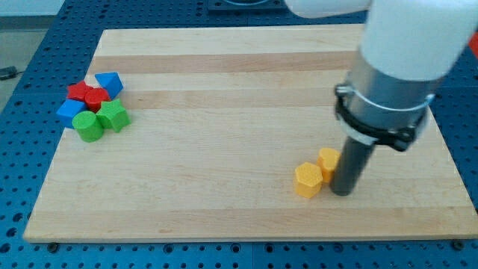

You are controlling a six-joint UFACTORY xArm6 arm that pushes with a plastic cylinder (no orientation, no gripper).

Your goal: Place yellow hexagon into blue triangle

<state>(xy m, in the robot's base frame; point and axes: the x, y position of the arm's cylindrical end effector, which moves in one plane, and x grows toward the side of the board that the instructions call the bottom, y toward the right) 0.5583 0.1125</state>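
Yellow hexagon (308, 180) sits near the bottom right of the pale wooden bench (224, 112), my tip (342, 191) just beside it and a second yellow block (328, 160). The blue triangle (110, 81) tops a far-left cluster, well apart.

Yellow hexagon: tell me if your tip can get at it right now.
Probably yes. My tip sits just to the view's right of the yellow hexagon, nothing between them; the other yellow block is behind.
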